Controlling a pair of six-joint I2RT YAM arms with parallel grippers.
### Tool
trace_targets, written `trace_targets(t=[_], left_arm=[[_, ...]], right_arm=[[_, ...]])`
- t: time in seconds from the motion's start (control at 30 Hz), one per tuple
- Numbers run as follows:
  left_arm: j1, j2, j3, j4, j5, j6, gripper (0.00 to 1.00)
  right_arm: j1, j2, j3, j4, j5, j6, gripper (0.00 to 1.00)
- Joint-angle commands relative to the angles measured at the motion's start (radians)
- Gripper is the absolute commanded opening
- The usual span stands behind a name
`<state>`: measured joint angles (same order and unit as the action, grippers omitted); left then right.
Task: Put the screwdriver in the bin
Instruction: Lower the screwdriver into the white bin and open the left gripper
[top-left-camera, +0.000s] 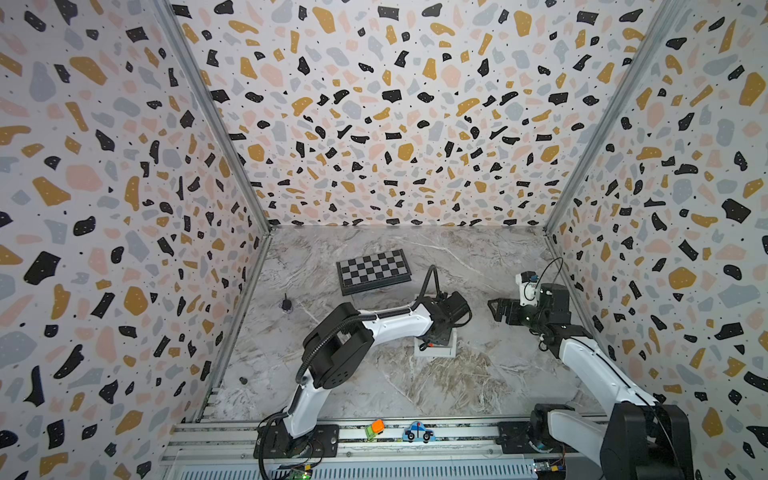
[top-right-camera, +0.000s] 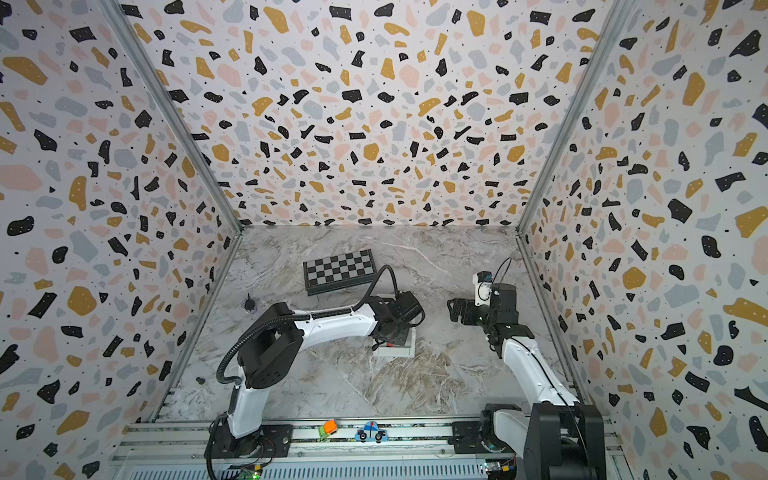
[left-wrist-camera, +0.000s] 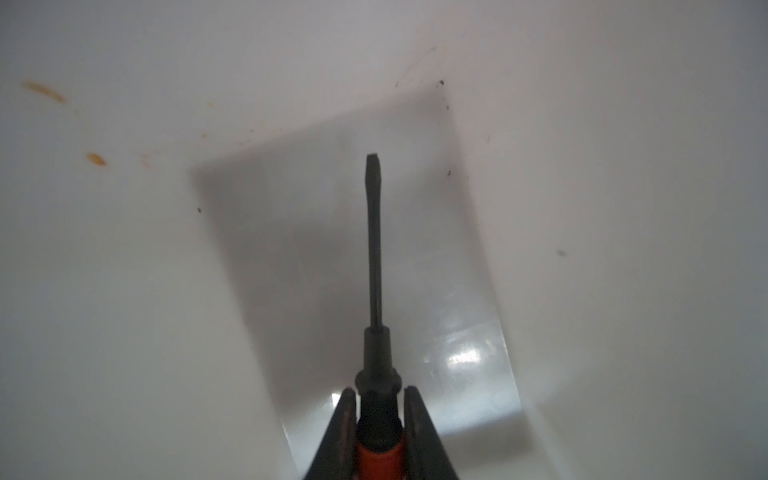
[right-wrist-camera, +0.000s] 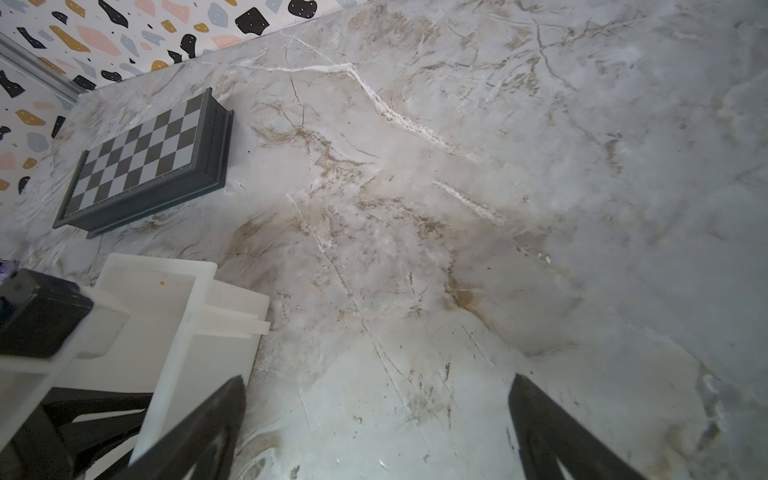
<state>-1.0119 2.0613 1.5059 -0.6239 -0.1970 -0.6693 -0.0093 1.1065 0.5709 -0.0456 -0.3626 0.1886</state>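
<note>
The left gripper is clamped narrow on the screwdriver, its fingers at the black collar where the orange-red handle begins; the shaft points down inside the bin, over its floor, though whether the tip touches I cannot tell. Only the left wrist view shows this grip and the orange specks on the white wall; in both top views the wrist hides nearly all of it. The right gripper stands wide and empty above bare bench, beside the bin; only the right wrist view shows the gap between its fingers.

The bin sits near the middle of the bench; the chessboard lies apart from it, toward the far edge. The bench is grey-brown marble; terrazzo-patterned walls close three sides.

Two arms; one screwdriver; one bin; one chessboard; on the front rail one toy car and one orange-and-green toy.
</note>
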Motion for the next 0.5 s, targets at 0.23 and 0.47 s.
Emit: trace_targets(t=[0.23, 0.47], left_arm=[[-0.008, 0.002, 0.032, 0.006, -0.025, -0.012, 0.1], [-0.008, -0.004, 0.049, 0.004, -0.041, -0.015, 0.17]], right_arm=[[-0.004, -0.01, 0.003, -0.01, -0.005, -0.013, 0.99], [-0.004, -0.017, 0.005, -0.022, -0.005, -0.014, 0.99]])
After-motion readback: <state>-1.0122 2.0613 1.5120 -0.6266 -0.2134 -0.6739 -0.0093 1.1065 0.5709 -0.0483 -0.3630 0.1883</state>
